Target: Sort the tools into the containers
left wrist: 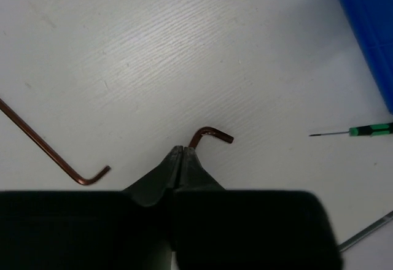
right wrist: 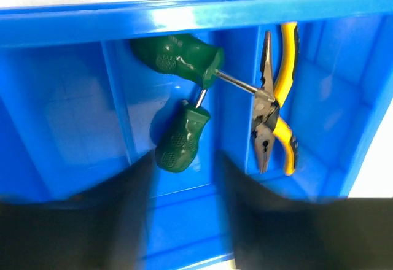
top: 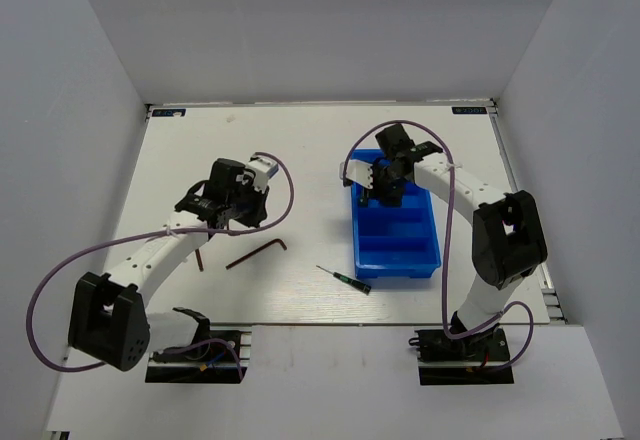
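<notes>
My left gripper [top: 232, 202] is shut and empty, raised above the table; in its wrist view the fingertips [left wrist: 180, 151] hide the long arm of a brown hex key [left wrist: 212, 134] [top: 258, 253]. A second hex key [top: 200, 258] [left wrist: 49, 150] lies to its left. The thin screwdriver [top: 345, 278] [left wrist: 362, 129] lies near the blue tray [top: 428, 258] [left wrist: 368, 30]. My right gripper [top: 385, 188] [right wrist: 196, 227] is open and empty over the tray's far end [right wrist: 184, 15]. Two green screwdrivers [right wrist: 181, 132] share one compartment. One pair of yellow pliers [right wrist: 276, 107] lies in the one beside it.
White walls enclose the table on the left, back and right. Purple cables [top: 285, 195] loop off both arms. The arm bases [top: 195, 355] stand at the near edge. A thin grey rod [left wrist: 368, 232] shows at the lower right of the left wrist view.
</notes>
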Robot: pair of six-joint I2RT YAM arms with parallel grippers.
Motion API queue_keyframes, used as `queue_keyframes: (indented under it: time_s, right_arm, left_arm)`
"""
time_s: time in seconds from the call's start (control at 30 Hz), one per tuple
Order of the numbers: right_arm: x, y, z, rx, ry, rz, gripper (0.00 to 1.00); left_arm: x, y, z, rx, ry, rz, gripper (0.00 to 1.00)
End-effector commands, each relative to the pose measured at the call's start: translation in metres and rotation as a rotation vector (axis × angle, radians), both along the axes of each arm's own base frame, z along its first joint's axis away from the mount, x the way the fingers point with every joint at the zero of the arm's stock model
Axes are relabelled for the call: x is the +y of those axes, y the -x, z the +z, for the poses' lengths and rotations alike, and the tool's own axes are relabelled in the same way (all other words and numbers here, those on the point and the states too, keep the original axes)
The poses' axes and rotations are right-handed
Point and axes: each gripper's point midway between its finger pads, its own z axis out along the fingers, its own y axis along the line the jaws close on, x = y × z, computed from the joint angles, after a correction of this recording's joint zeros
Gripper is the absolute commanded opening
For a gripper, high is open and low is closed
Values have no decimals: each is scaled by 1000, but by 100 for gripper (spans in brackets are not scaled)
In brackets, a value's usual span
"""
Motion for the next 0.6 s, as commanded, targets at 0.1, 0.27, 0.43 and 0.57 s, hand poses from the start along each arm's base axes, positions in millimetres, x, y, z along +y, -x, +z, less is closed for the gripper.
queue_keyframes:
  time_s: [0.1, 0.27, 0.43, 0.57]
  right_arm:
    - [14, -3, 69, -50, -209, -185, 0]
    - [32, 51, 106, 66, -484, -196, 55]
    - [23, 84, 112, 61, -577, -202, 57]
    - [17, 102, 108, 100, -590, -198, 57]
  left_arm:
    - [-1, 4, -9, 77, -29, 15, 0]
    - [-3, 27, -40, 229, -99, 12, 38]
    - [-1, 29, -63, 305, -219, 14, 46]
    - [3, 26, -76, 331, -267, 22, 45]
